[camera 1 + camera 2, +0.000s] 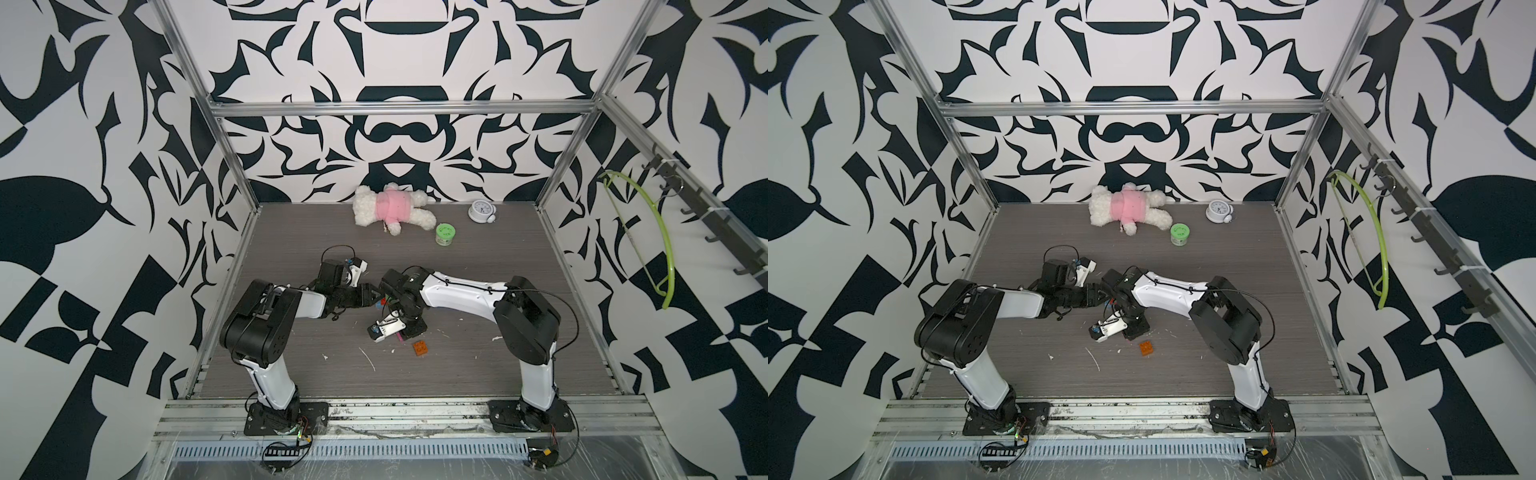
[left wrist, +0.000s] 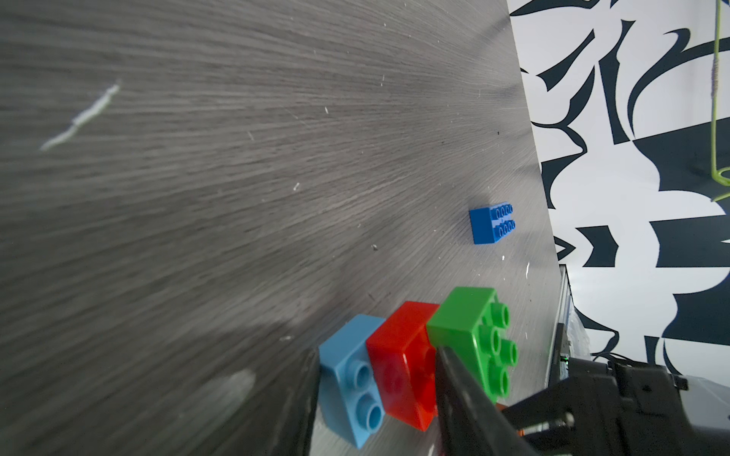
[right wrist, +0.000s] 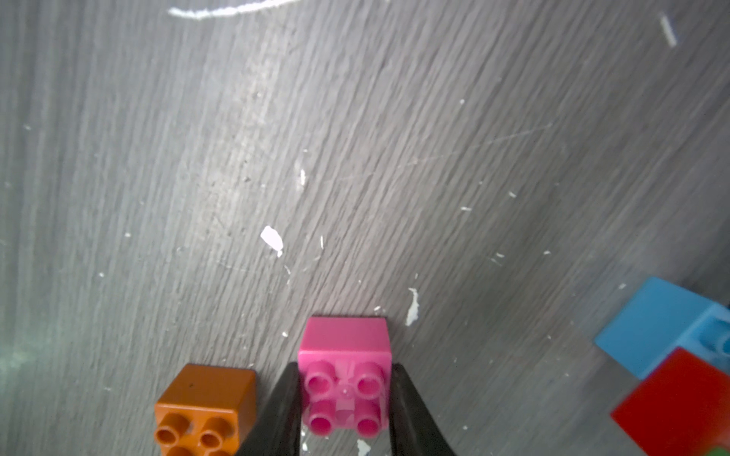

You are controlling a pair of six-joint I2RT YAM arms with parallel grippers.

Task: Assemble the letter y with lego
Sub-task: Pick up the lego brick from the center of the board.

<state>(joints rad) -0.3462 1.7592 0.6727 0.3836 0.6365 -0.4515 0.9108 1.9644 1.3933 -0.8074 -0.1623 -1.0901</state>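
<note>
Grey surface [image 1: 478, 374] sat inside black-and-white patterned walls [image 1: 395, 62]; right claw [image 3: 345, 371] pinched pink brick [image 3: 345, 339], orange brick [image 3: 205, 395] just beside; left claw [image 2: 375, 355] flanked blue-red-green stack [image 2: 466, 316], grip unclear.

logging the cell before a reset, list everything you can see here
row of bricks: 3, light blue, red, green, mid-table
pink brick: 1, pink, in right tool
orange brick: 1, orange, beside pink brick
long brick: 1, dark blue, apart from the row
plush toy: 1, white and pink, back wall
tub: 1, green, beside plush toy
clock: 1, white, back right
hanger: 1, lime green, right wall hooks
table: 1, grey wood grain, under everything
left tool: 1, black, shut on the row
right tool: 1, black, shut on pink brick
left arm, right arm: 2, white and black, near edge
</note>
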